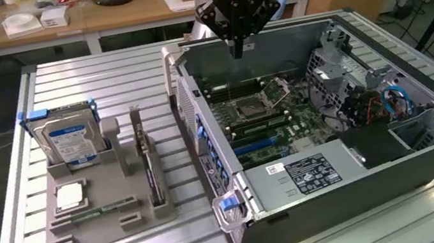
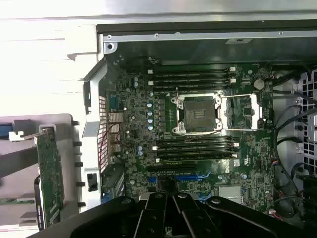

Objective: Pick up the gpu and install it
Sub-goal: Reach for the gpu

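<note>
Exterior view, left to right: hard drive [image 1: 69, 140] upright in the grey holder [image 1: 104, 196]; gpu [image 1: 152, 176] standing on edge in a holder slot, near the case [image 1: 342, 206], untouched; gripper [image 1: 237, 51], fingers closed on nothing, hanging above the open case's far edge; motherboard [image 1: 273, 123] inside the case.

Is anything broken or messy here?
Nothing looks broken or spilled. The computer case lies open on its side, its processor socket looks empty, and the gpu stands neatly in the grey holder.
</note>
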`<state>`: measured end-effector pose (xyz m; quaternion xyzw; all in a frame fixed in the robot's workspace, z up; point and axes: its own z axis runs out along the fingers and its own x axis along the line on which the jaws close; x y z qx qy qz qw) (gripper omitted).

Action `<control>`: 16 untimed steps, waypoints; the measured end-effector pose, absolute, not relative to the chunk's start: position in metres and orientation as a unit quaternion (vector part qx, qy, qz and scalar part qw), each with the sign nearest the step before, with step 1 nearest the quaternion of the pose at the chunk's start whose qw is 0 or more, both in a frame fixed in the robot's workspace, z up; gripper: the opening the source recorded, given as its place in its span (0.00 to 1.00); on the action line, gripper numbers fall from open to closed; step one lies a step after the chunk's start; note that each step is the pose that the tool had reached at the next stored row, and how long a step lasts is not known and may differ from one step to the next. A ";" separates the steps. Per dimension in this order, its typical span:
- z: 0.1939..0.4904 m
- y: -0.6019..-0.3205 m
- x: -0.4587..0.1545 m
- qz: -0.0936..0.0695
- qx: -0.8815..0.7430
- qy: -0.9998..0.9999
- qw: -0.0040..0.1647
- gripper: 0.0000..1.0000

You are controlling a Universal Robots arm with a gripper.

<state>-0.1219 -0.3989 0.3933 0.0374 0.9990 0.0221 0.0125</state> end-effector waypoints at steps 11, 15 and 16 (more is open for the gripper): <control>0.393 -0.399 -0.122 0.022 0.037 0.999 0.012 0.11; 0.393 -0.399 -0.125 0.022 0.037 0.999 0.012 0.11; 0.393 -0.399 -0.126 0.022 0.037 0.999 0.012 0.11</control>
